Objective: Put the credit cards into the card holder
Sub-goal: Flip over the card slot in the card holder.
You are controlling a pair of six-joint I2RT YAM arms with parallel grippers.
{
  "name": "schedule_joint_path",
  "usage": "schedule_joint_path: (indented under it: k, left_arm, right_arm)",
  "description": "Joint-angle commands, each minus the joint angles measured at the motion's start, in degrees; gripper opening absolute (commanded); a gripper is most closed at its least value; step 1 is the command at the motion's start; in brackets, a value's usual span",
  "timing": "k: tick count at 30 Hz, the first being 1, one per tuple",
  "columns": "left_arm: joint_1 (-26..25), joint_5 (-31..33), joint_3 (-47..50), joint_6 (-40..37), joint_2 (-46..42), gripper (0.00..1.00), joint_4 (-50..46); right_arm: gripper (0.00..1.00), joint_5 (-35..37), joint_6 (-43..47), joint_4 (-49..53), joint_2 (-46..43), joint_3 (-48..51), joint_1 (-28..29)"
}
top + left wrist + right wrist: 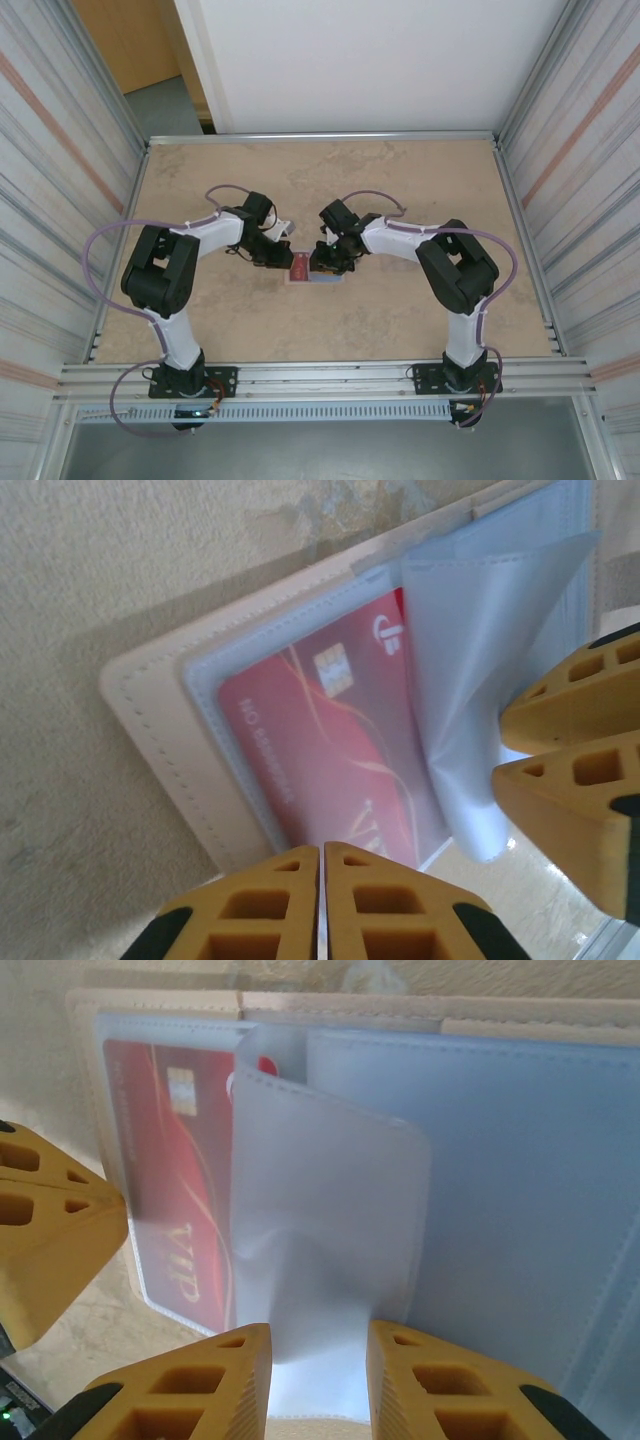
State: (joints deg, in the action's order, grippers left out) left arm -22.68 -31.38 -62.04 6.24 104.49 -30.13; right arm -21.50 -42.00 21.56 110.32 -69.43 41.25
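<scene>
Top view, credit card (301,268) sits midway between the worktop (200,185) side edges; left wrist, left end effector (321,865) closed empty beside the card holder (470,650); right wrist, right end effector (318,1338) part open at its flap, which may slip and snap shut over the card.

Tally of things on one table (420,180)
There was one red credit card (170,1160), one clear card holder (500,1160) showing three leaves, one beige cover (155,720), and two robot arms, a left arm (165,270) and a right arm (455,260)
</scene>
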Motion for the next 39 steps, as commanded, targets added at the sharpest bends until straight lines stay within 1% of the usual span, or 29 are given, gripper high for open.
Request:
schedule_joint_path:
  k: [1, 4, 6, 7, 9, 13, 16, 19, 21, 23, 28, 31, 35, 39]
  left_arm:
    - [0.3, -3.7, -2.1, 0.9, -1.5, 0.10, -1.8]
    - [1.2, -7.5, -2.8, 2.3, -1.7, 0.08, -1.3]
    - [1.3, -10.1, -3.6, 2.7, -0.7, 0.01, -0.9]
    - [1.1, -11.2, -4.1, 3.0, -0.1, 0.00, -0.9]
    - [0.3, -12.2, -5.4, 3.2, 1.1, 0.00, -1.3]
    - [-1.5, -12.1, -7.6, 2.6, 3.6, 0.00, -2.7]
    - [-1.9, -12.6, -8.0, 2.5, 5.2, 0.00, -2.9]
    - [-2.2, -11.5, -8.1, 2.6, 6.3, 0.00, -3.1]
    - [-2.5, -8.9, -8.0, 2.0, 7.2, 0.00, -3.8]
    - [-2.7, -7.7, -7.9, 1.7, 8.1, 0.00, -4.0]
    - [-2.7, -7.9, -8.0, 2.1, 9.8, 0.00, -4.1]
    - [-2.7, -5.8, -8.0, 2.0, 9.9, 0.00, -4.6]
    - [-2.6, -4.7, -8.0, 1.6, 9.8, 0.00, -4.9]
    - [-2.6, -4.7, -7.7, 1.5, 9.2, 0.00, -4.7]
  right_arm:
    - [0.29, -1.2, -1.4, -0.4, 1.9, -1.7, 0.6]
    - [0.29, -1.6, -1.5, -0.9, 1.8, -1.4, 0.6]
    - [0.28, -1.8, -1.5, -1.0, 1.7, -1.5, 0.8]
    - [0.27, -1.7, -1.4, -1.0, 1.5, -1.5, 0.8]
    - [0.26, -1.5, -1.2, -1.0, 1.4, -1.5, 0.7]
    - [0.26, -1.7, -1.2, -0.9, 1.6, -1.4, 0.6]
    - [0.26, -1.5, -1.2, -1.0, 1.6, -1.4, 0.7]
    - [0.25, -1.4, -1.1, -1.0, 1.4, -1.2, 0.6]
    - [0.25, -1.4, -1.1, -0.9, 1.3, -1.3, 0.7]
    - [0.25, -1.5, -1.0, -0.9, 1.3, -1.4, 0.6]
    - [0.25, -1.5, -1.0, -0.8, 1.3, -1.5, 0.6]
    - [0.25, -1.5, -1.0, -0.8, 1.0, -1.5, 0.5]
    - [0.26, -1.4, -0.6, -0.2, -1.1, -1.2, 0.0]
    - [0.28, -1.5, -0.3, -0.1, -4.2, 0.0, -2.0]
